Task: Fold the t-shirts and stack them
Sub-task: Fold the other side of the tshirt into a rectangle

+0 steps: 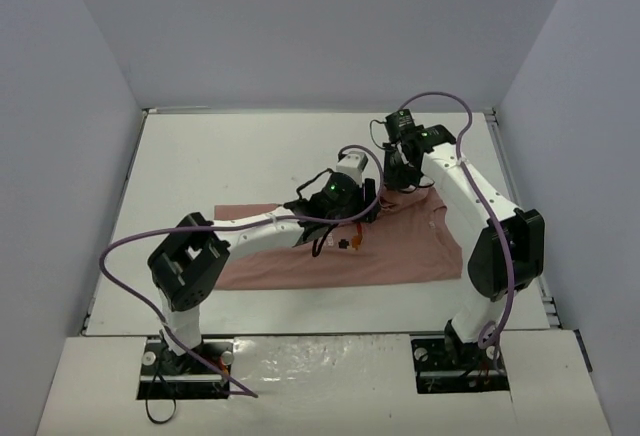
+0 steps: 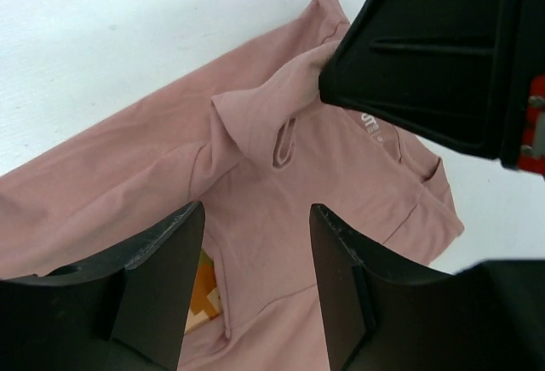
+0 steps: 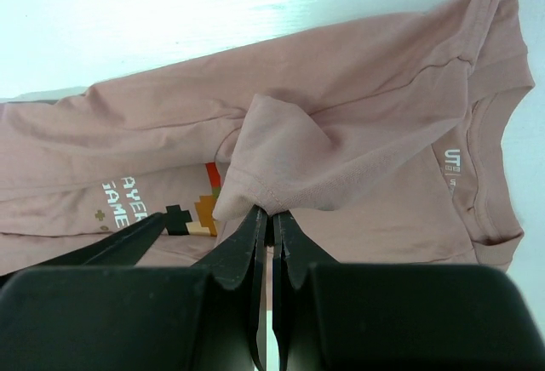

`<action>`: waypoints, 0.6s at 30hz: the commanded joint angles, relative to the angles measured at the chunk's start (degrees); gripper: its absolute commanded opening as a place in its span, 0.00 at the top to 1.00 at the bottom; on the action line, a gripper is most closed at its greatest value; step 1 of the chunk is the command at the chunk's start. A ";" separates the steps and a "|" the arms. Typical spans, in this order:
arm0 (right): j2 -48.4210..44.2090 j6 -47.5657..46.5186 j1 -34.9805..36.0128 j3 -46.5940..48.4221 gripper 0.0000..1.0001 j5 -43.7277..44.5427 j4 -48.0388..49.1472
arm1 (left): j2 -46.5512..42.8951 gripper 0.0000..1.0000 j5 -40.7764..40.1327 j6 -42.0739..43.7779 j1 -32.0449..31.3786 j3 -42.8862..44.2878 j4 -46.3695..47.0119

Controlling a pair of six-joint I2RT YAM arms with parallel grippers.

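T-shirt: dusty pink, spread lengthwise left to right across the middle of the white counter. It is mostly flat, with creases and one raised fold.

Right fingers: together, clamped on a fold of the t-shirt near its far edge. The pinched cloth stands up off the layer below in a small peak, and a stitched hem shows right at the tips. In the left wrist view, the cloth is drawn taut up to these tips, with a narrow slit open in the raised fold.

Left fingers: apart, with nothing between them. They hang over the t-shirt just beside the right fingers, and flat cloth shows through the gap. Cannot tell whether the tips touch the cloth.

Markings, right wrist view: orange-and-dark graphic, partly covered by the raised fold. White lettering sits next to it. A white neck label sits inside the collar, which lies flat well away from the pinch.

Overhead: both arms reach in over the t-shirt, with their wrists close together above its far edge.
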 commanded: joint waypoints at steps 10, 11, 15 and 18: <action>0.02 -0.62 -0.29 4.07 1.00 -1.39 -0.83 | 4.92 0.51 -12.32 -6.32 -3.39 7.76 4.68; -0.07 -0.62 -0.29 4.03 1.00 -1.39 -0.83 | 5.01 0.51 -13.06 -6.28 -3.48 8.02 4.73; -0.33 -0.62 -0.29 3.61 1.00 -1.39 -0.89 | 6.10 0.51 -15.53 -6.62 -3.66 9.92 4.51; -0.42 -0.62 -0.37 3.50 1.00 -1.39 -0.83 | 7.30 0.52 -17.13 -7.94 -3.66 10.67 4.46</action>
